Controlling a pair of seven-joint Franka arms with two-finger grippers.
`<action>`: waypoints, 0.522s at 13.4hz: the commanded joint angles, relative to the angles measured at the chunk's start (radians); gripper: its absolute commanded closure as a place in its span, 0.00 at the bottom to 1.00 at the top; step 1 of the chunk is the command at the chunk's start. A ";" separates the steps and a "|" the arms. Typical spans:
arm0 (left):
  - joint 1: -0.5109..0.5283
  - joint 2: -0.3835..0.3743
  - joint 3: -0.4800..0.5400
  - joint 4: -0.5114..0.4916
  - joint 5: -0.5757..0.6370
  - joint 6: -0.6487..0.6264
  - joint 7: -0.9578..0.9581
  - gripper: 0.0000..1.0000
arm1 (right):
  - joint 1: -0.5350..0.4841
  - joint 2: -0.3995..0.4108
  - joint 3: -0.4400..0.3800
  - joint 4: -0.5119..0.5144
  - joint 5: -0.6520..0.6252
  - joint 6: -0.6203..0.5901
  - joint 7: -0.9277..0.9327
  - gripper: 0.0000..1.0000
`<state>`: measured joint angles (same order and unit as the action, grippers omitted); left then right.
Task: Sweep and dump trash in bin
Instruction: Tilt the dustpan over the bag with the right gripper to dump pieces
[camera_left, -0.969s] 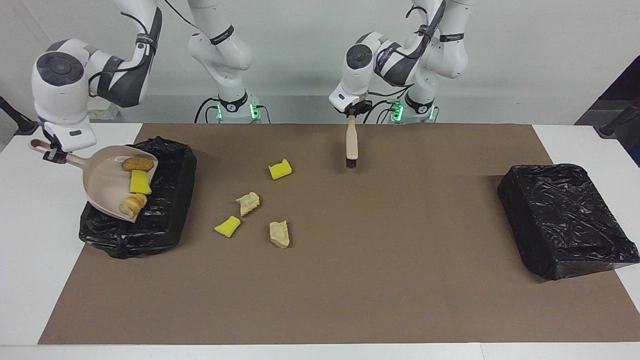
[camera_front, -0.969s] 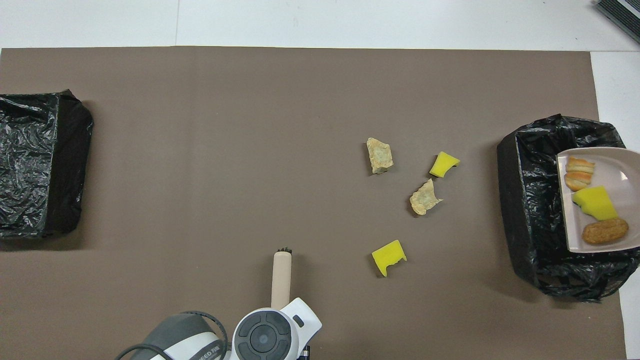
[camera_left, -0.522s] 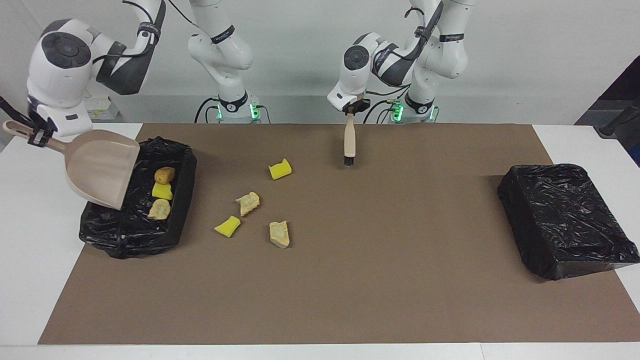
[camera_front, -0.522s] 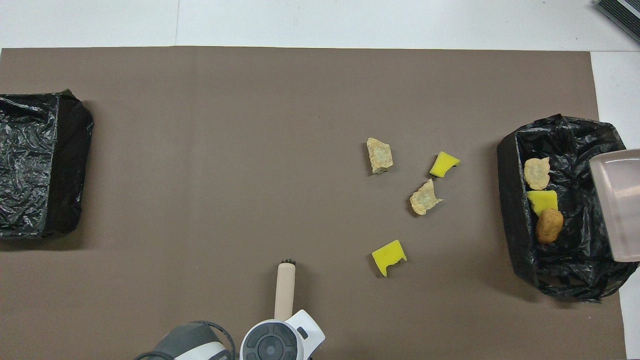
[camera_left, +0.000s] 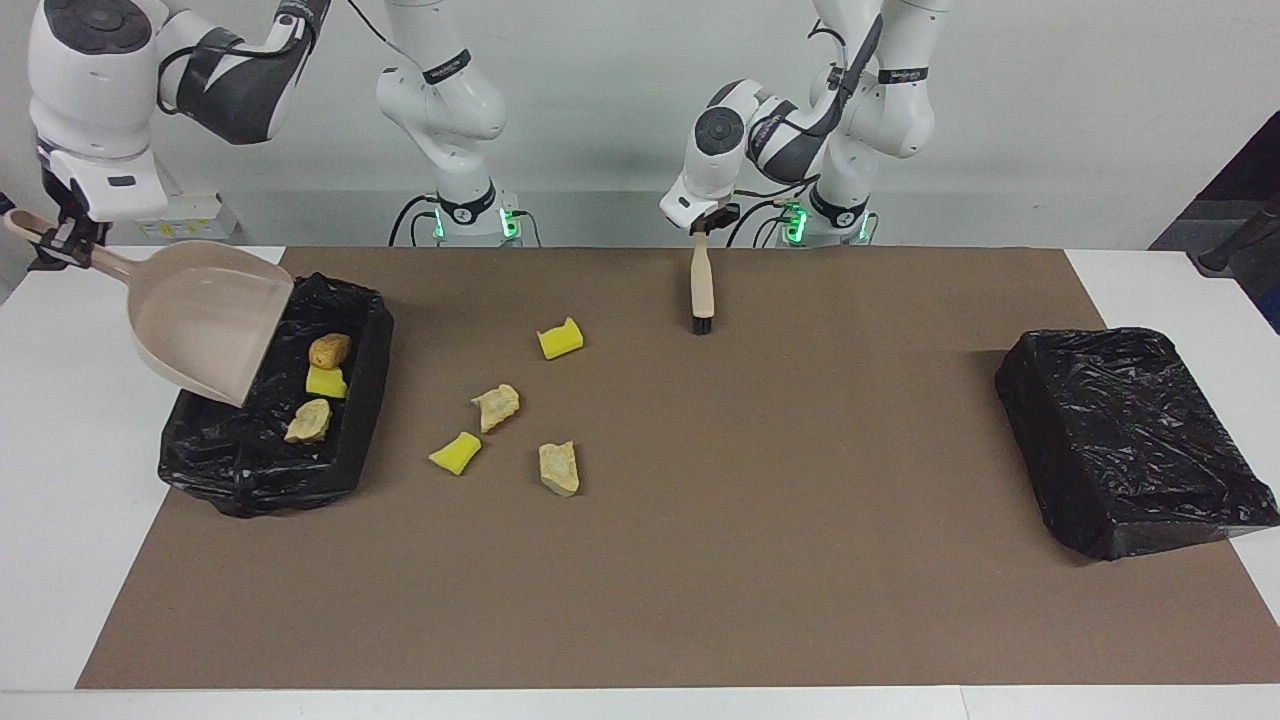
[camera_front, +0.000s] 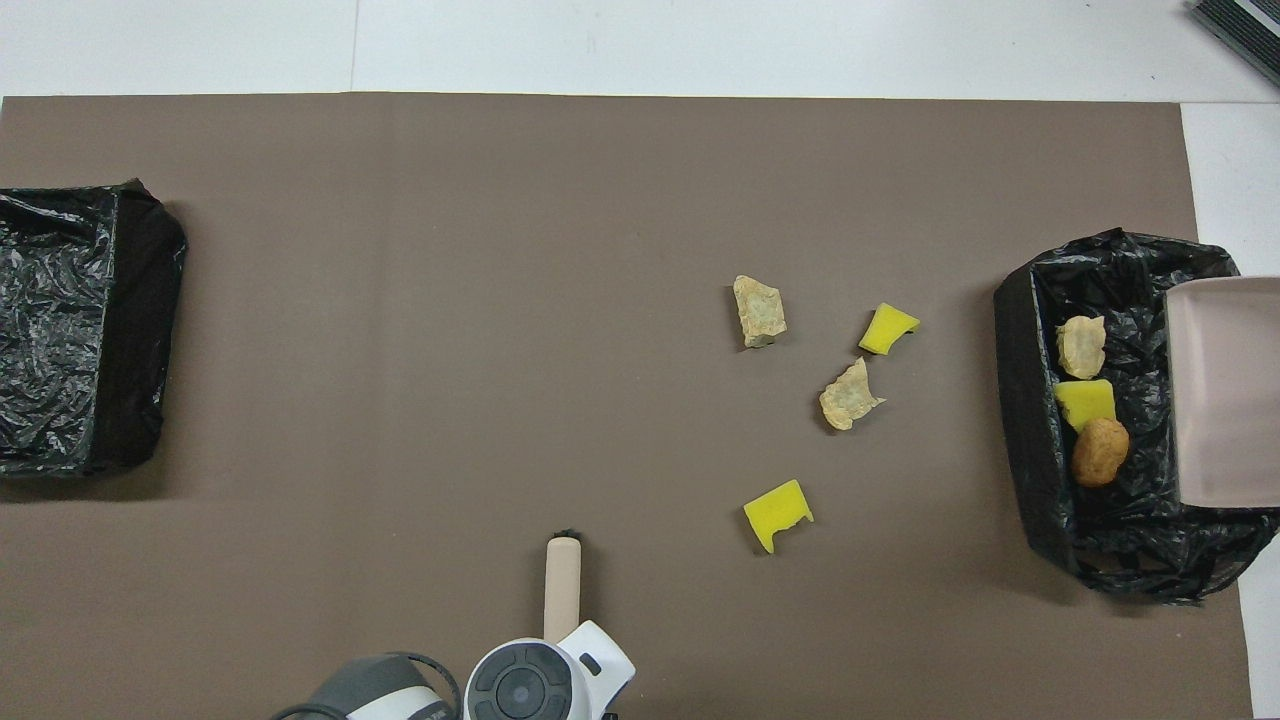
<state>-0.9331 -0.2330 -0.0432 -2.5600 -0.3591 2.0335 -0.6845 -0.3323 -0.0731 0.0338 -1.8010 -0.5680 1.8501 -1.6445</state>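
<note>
Trash (camera_left: 499, 407) you see left of centre: four chunks on the mat, long axes mixed, three in the bin (camera_left: 270, 470). Right gripper (camera_left: 62, 240) clamps the dustpan (camera_left: 205, 330) handle, probably tilted mouth-down; left gripper (camera_left: 706, 226) grips the brush (camera_left: 703, 290), bristles down.

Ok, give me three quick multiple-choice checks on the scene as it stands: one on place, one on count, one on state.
1. Where is the brown oval lump?
A. on the mat
B. in the bin at the right arm's end
C. in the dustpan

2. How many trash pieces lie on the brown mat?
A. two
B. four
C. seven

3. What is the dustpan's state?
A. flat on the mat
B. loaded, level
C. empty, tipped over the bin, held by the right hand

Answers: 1 B, it lies on the black liner beside a yellow wedge. 2 B, two yellow, two beige. 3 C, its inside shows bare.
</note>
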 joint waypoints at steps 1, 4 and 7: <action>0.030 0.004 0.005 0.006 -0.020 0.005 -0.001 0.00 | 0.047 -0.004 0.021 0.000 0.117 -0.058 0.139 1.00; 0.129 0.009 0.006 0.102 0.070 -0.025 -0.004 0.00 | 0.153 0.006 0.023 0.002 0.247 -0.110 0.433 1.00; 0.244 0.006 0.009 0.240 0.250 -0.084 0.069 0.00 | 0.240 0.041 0.023 -0.001 0.382 -0.111 0.781 1.00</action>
<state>-0.7683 -0.2334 -0.0278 -2.4198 -0.1823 2.0144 -0.6702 -0.1275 -0.0554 0.0596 -1.8070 -0.2644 1.7473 -1.0460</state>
